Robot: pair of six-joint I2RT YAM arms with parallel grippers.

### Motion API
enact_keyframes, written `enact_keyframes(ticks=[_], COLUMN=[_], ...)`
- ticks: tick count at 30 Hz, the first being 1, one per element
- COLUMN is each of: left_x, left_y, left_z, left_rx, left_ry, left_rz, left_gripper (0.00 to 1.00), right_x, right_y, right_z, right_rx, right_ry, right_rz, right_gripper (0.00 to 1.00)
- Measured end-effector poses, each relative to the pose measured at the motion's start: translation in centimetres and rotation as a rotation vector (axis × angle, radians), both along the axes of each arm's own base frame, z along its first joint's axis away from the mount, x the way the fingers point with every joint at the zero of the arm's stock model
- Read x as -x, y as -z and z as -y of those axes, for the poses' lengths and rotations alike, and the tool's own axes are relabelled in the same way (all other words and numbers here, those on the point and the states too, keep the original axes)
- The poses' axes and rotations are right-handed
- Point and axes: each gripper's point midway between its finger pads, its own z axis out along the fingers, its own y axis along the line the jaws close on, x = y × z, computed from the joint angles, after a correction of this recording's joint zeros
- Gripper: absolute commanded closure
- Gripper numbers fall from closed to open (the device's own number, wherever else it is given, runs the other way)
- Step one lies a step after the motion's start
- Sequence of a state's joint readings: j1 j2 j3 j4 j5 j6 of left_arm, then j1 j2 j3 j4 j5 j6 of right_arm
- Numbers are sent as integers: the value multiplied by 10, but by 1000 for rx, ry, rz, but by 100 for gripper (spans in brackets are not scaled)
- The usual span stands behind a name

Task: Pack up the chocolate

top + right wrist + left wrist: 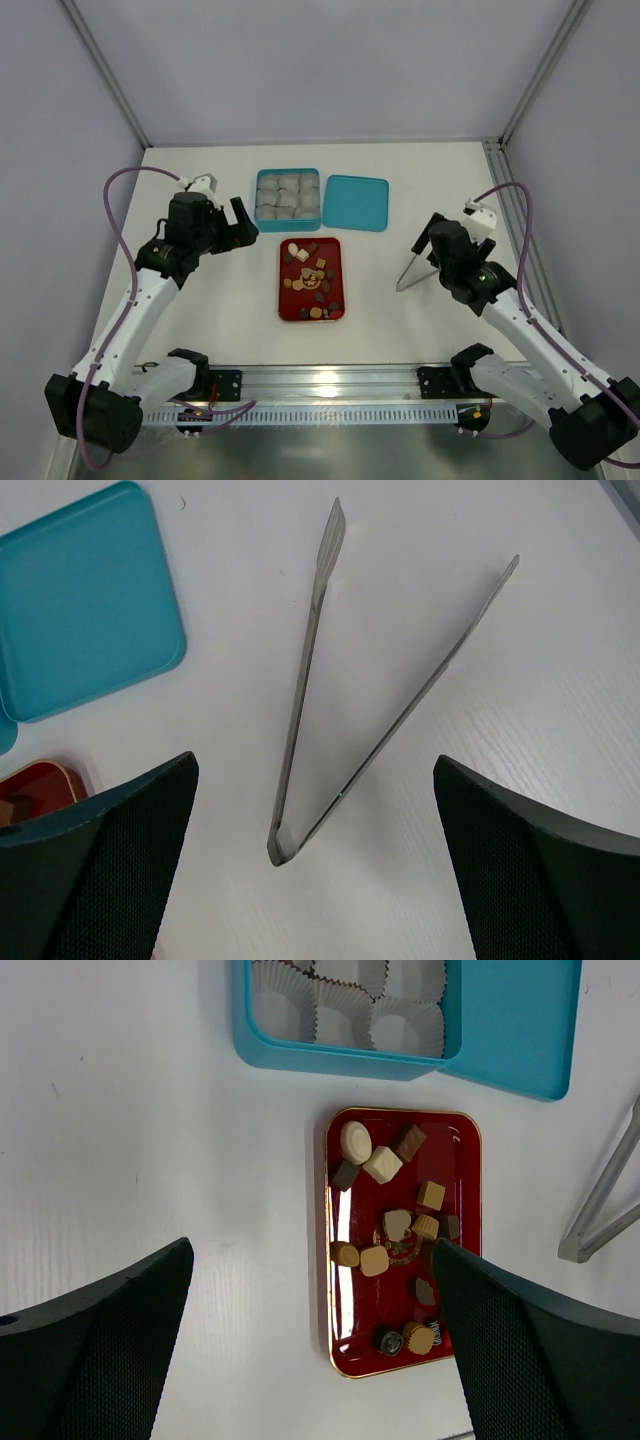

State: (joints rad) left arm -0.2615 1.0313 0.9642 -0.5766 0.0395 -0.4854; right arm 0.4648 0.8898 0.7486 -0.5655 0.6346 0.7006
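- Nearest, chocolate (318,278): loose pieces in the red tray (281,290), at the centre of the table (200,300).
- Tongs (410,272): lying on the table, right of the tray.
- Right gripper (315,762): jaws spread wide, empty, above the tongs.
- Left gripper (312,1248): jaws spread wide, empty, left of the tray.
- Blue tin (288,172): paper cups (288,197) inside; lid (356,202) flat at its right, beyond the tray.

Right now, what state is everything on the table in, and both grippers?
Teal box, open, lid off.
Lid, flat beside the box.
Paper cups, in the box, the visible ones empty.
Red tray, holding the chocolate.
Chocolate, loose on the tray, none packed.
Tongs, lying flat, spread, unheld.
Left gripper, open, empty.
Right gripper, open, empty, over the tongs.
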Motion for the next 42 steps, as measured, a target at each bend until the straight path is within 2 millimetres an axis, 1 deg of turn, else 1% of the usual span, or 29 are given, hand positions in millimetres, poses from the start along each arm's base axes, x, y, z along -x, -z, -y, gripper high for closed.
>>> enact_keyframes(ticks=[11, 16, 21, 24, 30, 33, 42], left_x=[0, 0, -1, -1, 0, 0, 0], left_y=[1, 2, 6, 6, 6, 6, 6], left_z=[1, 1, 1, 1, 2, 2, 3], left_rx=[3, 2, -2, -2, -2, -1, 2], left_ry=[5, 5, 5, 5, 6, 7, 11], left_rz=[-5, -10, -22, -24, -25, -25, -26], left_gripper=[0, 0, 0, 0, 0, 0, 0], right_x=[0, 2, 7, 10, 16, 17, 14], right_y=[17, 33, 45, 55, 88, 99, 122], right_z=[0, 0, -2, -6, -19, -24, -28], right_rx=[24, 44, 17, -6, -58, -79, -111], right_ry=[8, 18, 43, 56, 73, 82, 161], right_rz=[-66, -128, -173, -214, -338, -373, -415], right_gripper=[0, 0, 0, 0, 0, 0, 0])
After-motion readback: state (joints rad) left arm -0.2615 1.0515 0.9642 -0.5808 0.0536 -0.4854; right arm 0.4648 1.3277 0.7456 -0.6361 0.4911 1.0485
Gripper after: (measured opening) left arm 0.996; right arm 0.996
